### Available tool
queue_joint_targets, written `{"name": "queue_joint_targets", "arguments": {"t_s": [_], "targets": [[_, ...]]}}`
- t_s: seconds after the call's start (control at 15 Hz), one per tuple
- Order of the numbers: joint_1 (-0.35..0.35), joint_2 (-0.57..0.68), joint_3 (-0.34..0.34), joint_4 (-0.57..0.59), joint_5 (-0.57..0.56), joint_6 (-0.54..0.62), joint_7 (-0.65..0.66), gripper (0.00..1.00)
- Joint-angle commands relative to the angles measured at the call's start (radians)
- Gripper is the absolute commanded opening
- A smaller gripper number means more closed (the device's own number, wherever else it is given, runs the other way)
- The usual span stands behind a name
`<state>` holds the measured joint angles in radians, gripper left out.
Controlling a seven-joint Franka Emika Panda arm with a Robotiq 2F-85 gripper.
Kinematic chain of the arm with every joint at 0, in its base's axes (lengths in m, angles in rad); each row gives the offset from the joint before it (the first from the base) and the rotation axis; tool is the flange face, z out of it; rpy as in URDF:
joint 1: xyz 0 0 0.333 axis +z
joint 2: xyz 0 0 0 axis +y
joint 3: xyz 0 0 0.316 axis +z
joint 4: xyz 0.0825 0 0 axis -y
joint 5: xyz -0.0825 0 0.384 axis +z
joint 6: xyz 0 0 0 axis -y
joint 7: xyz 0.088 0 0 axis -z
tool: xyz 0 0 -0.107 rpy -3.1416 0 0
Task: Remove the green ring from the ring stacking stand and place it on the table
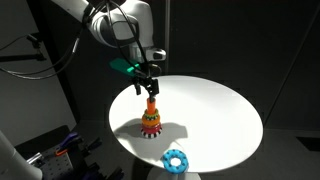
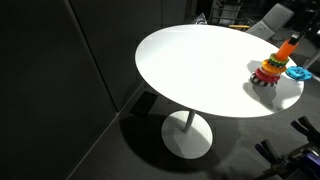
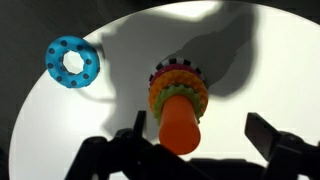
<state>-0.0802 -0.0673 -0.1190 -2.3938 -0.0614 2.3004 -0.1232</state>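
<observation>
The ring stacking stand (image 1: 151, 120) stands on the round white table (image 1: 215, 100), near its front edge. It has an upright orange peg and scalloped red, yellow and dark rings. In the wrist view a green ring (image 3: 202, 97) sits topmost around the orange peg (image 3: 180, 125). My gripper (image 1: 150, 90) hangs just above the peg's top. In the wrist view its two fingers (image 3: 200, 132) are open, one on either side of the peg, and hold nothing. The stand also shows in an exterior view (image 2: 270, 70) at the table's right edge.
A separate light-blue ring (image 1: 175, 158) lies flat on the table close to the stand and near the rim; it also shows in the wrist view (image 3: 72, 62) and an exterior view (image 2: 298, 72). The table (image 2: 190, 70) stands on one central pedestal. The surroundings are dark.
</observation>
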Motion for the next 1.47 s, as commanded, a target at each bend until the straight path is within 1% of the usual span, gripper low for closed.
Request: {"name": "queue_joint_targets", "arguments": {"t_s": [0.0,0.2,0.47,1.0,1.4], "targets": [[-0.01,0.021,0.002,-0.033,0.002,0.095,-0.006,1.0],[-0.01,0.047,0.004,-0.055,-0.011,0.168,0.002,1.0],[-0.011,0.083,0.004,-0.07,-0.028,0.233,0.009,1.0],[-0.014,0.13,-0.005,-0.08,-0.09,0.303,0.031,1.0],[-0.017,0.146,-0.009,-0.081,-0.092,0.348,0.02,1.0]]}}
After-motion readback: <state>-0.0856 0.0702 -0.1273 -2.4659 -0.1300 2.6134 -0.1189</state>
